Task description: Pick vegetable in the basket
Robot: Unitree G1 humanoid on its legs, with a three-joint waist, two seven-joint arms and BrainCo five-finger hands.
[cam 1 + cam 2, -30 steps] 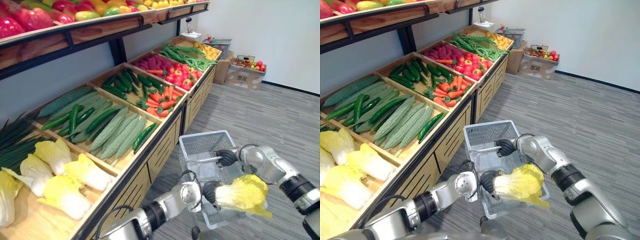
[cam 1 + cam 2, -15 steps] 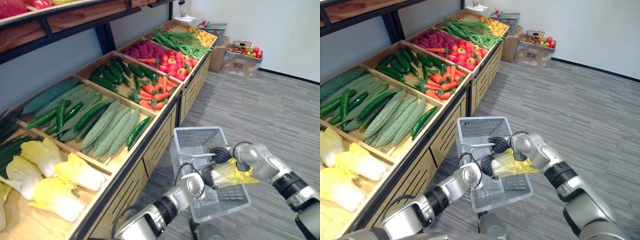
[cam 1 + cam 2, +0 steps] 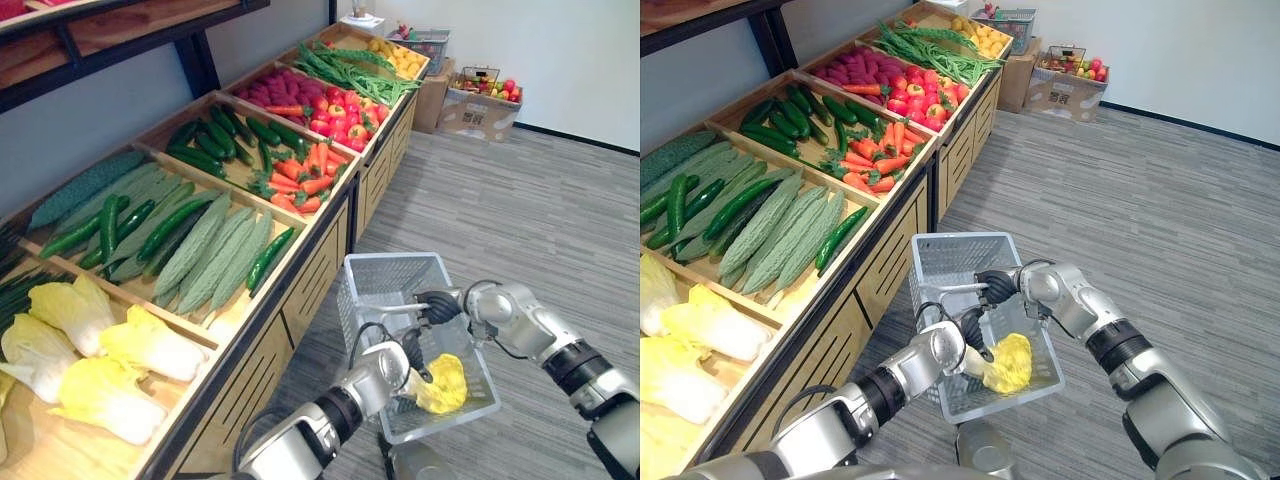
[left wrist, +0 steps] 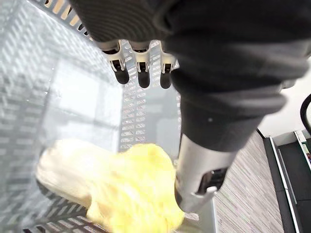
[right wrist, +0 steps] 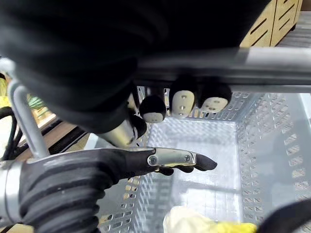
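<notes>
No text, number or sign is legible; the cardboard box (image 3: 478, 117) on the floor bears dark print too small to read.

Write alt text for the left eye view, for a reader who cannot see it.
A yellow cabbage lies in a grey mesh basket, which the robot's right hand holds by its handle while the left hand hovers open over it. Beside them runs a wooden produce stand of more cabbages, cucumbers and carrots.
</notes>
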